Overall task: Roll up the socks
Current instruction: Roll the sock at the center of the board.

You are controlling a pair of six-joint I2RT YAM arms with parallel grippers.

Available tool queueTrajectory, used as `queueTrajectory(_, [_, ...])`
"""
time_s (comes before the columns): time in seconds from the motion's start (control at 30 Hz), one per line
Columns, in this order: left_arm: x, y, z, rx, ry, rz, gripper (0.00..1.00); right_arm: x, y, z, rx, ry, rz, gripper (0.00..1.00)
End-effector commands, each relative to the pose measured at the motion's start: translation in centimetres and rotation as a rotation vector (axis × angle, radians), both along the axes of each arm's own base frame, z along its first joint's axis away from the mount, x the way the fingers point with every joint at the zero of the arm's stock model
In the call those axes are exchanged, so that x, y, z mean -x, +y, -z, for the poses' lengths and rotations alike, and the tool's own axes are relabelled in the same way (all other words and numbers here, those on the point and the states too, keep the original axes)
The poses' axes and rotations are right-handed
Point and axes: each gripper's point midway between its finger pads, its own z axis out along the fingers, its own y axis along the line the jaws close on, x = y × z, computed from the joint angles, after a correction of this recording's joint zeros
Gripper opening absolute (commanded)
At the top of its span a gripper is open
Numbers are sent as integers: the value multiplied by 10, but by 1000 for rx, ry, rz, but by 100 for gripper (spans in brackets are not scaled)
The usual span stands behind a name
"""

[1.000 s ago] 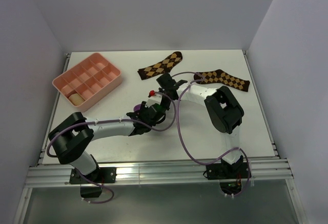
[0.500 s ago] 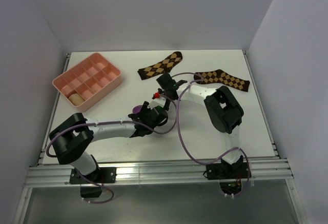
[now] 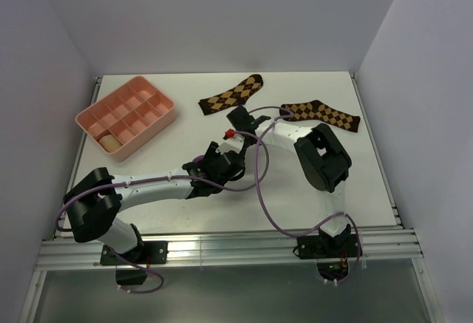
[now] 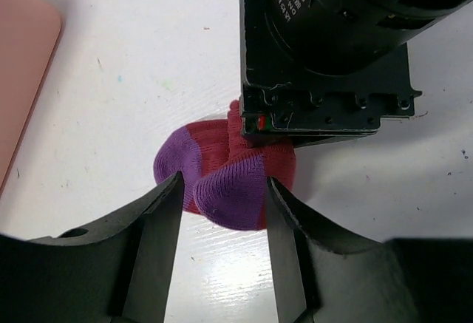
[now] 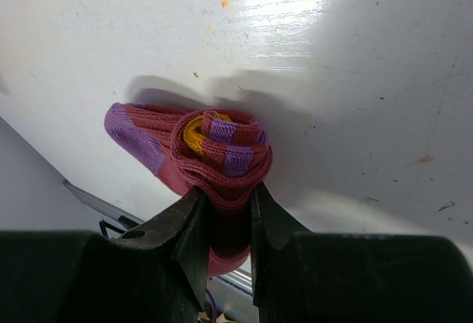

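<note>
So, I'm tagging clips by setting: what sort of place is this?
Probably a lab test booth, not a home: a bare white table boxed in by plain walls, two robot arms bolted to a metal rail, the right hand pinching a rolled red sock.

White table (image 3: 310, 86), pink divided tray (image 3: 148, 137), argyle sock (image 3: 231, 94), second argyle sock (image 3: 319, 113)

White tabletop (image 3: 362, 190) scuffed and speckled, enclosed on three sides by plain pale walls (image 3: 222, 20), aluminium rail (image 3: 222, 253) along its near edge, bright glare on the surface
</note>
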Motion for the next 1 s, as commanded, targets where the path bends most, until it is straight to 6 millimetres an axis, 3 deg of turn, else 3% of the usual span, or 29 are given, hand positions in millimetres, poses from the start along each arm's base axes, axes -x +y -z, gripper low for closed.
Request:
queueTrajectory(0.0, [-6, -15, -14, 67, -37, 5, 53, 10, -6, 13, 30, 39, -11, 0])
queueTrajectory(0.33, [0, -21, 16, 86, 21, 18, 53, 13, -10, 17, 26, 55, -6, 0])
queueTrajectory(0.5, [-2, -8, 45, 52, 62, -45, 53, 15, -11, 18, 26, 59, -10, 0])
queueTrajectory(0.67, [2, 18, 78, 35, 110, -145, 52, 17, -12, 18, 22, 62, -12, 0])
queueTrajectory(0.97, [4, 11, 101, 11, 156, -125, 51, 19, -12, 19, 13, 69, -20, 0])
